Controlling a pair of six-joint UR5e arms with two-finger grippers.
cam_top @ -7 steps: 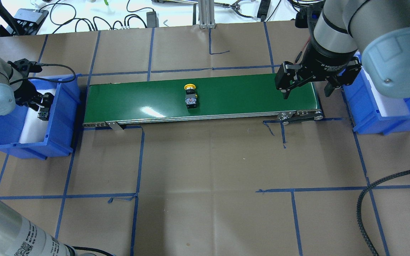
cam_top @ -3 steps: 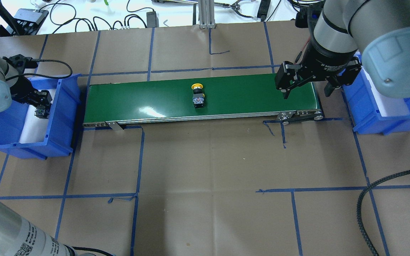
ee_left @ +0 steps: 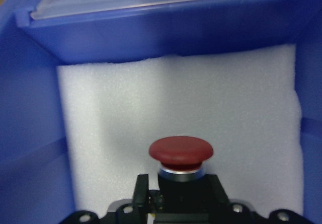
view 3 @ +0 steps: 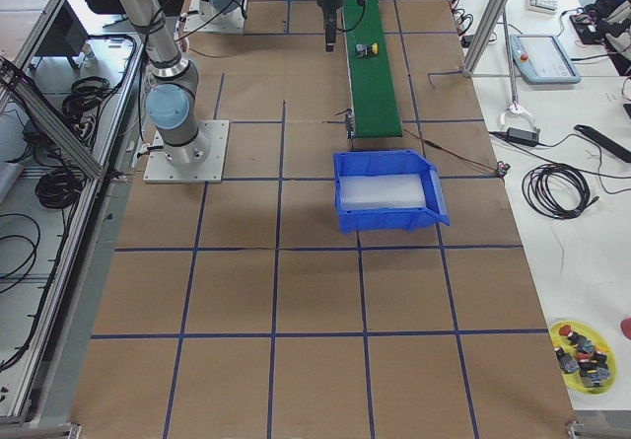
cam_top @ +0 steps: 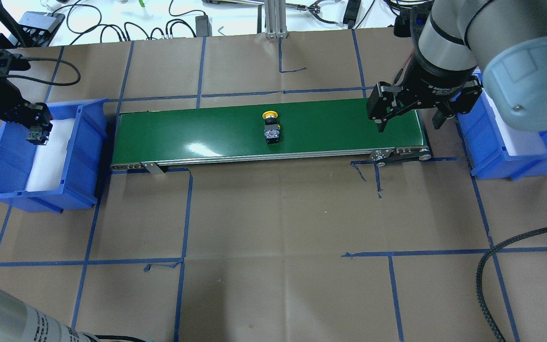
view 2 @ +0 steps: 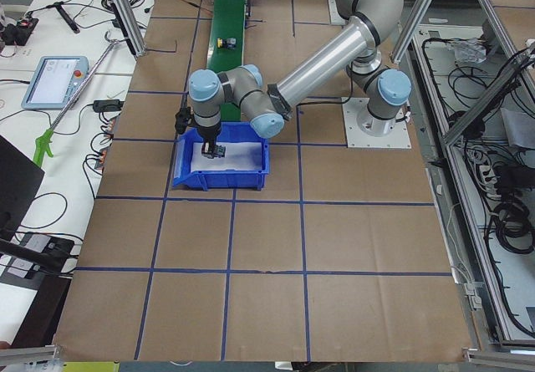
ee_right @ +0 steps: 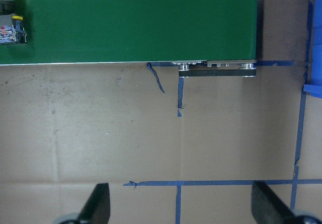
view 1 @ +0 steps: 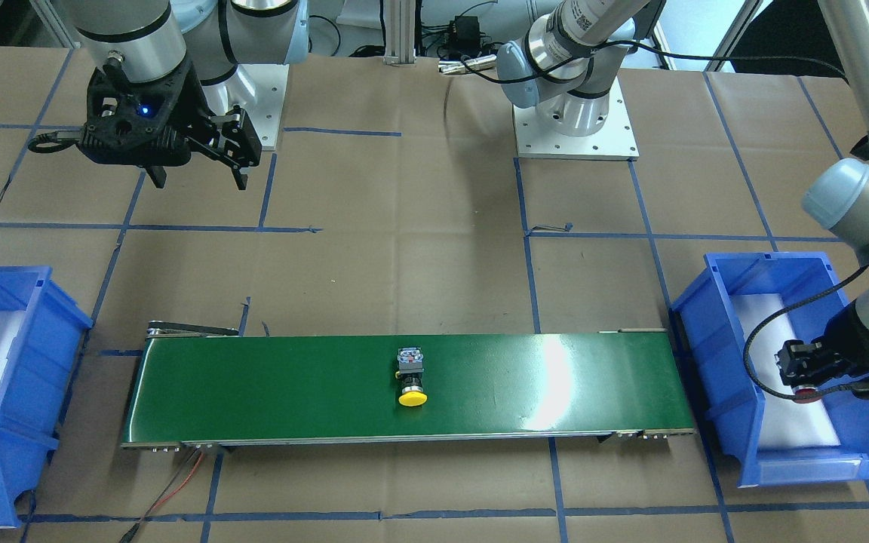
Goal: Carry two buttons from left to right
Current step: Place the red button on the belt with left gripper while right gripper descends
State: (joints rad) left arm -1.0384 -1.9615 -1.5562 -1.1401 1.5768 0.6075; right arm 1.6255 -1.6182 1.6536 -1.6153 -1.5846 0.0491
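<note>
1. Front view: one yellow button (view 1: pixel 412 381) lies on its side midway along the belt (view 1: pixel 253 388); two blue bins, left bin (view 1: pixel 706 332) and right bin (view 1: pixel 35 339), stand at the bench ends.
2. Overhead: two grippers; left gripper (cam_top: pixel 36 135) over the left bin; right gripper (cam_top: pixel 409 124), fingers apart, above the belt's right end.
3. Left wrist: one red button (ee_left: pixel 181 151) clamped in the left gripper, above white padding (ee_left: pixel 201 98).

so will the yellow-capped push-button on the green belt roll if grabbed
Probably not far: the yellow-capped push-button lies on its side on the green conveyor belt, and its blocky black body should stop a roll. The round cap could let it pivot if pushed there. It looks like rigid plastic, so likely stiff when gripped.
</note>
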